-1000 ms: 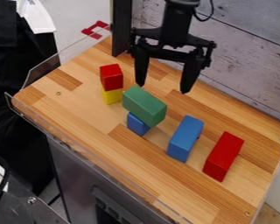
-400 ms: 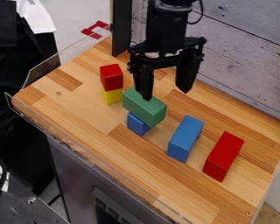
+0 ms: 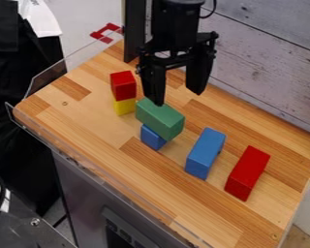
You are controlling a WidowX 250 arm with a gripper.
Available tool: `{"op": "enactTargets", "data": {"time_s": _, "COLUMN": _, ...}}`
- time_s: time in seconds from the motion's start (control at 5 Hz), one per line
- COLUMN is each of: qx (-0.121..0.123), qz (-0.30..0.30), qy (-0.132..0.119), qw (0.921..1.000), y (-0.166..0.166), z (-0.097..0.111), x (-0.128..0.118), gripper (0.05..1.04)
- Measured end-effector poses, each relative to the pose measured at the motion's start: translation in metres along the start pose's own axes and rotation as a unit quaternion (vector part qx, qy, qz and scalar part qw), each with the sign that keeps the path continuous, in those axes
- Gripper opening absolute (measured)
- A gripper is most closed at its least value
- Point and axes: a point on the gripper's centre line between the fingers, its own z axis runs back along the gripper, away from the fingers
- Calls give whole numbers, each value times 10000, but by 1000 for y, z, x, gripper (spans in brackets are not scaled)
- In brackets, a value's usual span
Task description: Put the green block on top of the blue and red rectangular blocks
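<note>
The gripper point(image 3: 178, 98) hangs from the top of the camera view with its fingers apart and nothing between them. One fingertip is over the back edge of the green block point(image 3: 160, 118), the other behind and to its right; whether the tip touches the block I cannot tell. The green block lies on top of a small blue cube point(image 3: 152, 137). To the right, a blue rectangular block point(image 3: 205, 153) lies on the table, and further right a red rectangular block point(image 3: 247, 173) lies roughly parallel to it, a gap between them.
Left of the green block, a red cube point(image 3: 123, 85) is stacked on a yellow cube point(image 3: 124, 106). A clear low barrier point(image 3: 106, 180) runs along the front edge of the wooden table point(image 3: 73, 121). A black post and grey plank wall point(image 3: 268, 63) stand behind.
The gripper first turned almost in place, with one finger ending over the green block. Since then it has shifted slightly left and up in the view. The blocks have stayed put.
</note>
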Motion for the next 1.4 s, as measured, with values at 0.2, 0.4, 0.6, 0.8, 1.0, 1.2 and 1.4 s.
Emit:
{"op": "enactTargets", "data": {"time_s": 0.2, "qx": -104, "qz": 242, "qy": -37, "qw": 9996, "y": -2, "z": -2, "x": 3, "gripper": 999}}
{"op": "enactTargets", "data": {"time_s": 0.4, "qx": -299, "qz": 582, "qy": 17, "qw": 9979, "y": -3, "z": -7, "x": 8, "gripper": 999}}
{"op": "enactTargets", "data": {"time_s": 0.6, "qx": -392, "qz": 787, "qy": 70, "qw": 9961, "y": -2, "z": -12, "x": 11, "gripper": 999}}
{"op": "enactTargets", "data": {"time_s": 0.8, "qx": -461, "qz": 910, "qy": 99, "qw": 9947, "y": -1, "z": -16, "x": 14, "gripper": 999}}
{"op": "enactTargets", "data": {"time_s": 1.0, "qx": -582, "qz": 987, "qy": 197, "qw": 9932, "y": -4, "z": -20, "x": 18, "gripper": 999}}
{"op": "enactTargets", "data": {"time_s": 1.2, "qx": -582, "qz": 1016, "qy": 282, "qw": 9927, "y": -5, "z": -24, "x": 21, "gripper": 999}}
{"op": "enactTargets", "data": {"time_s": 1.4, "qx": -296, "qz": 1070, "qy": 471, "qw": 9927, "y": -3, "z": -35, "x": 20, "gripper": 999}}
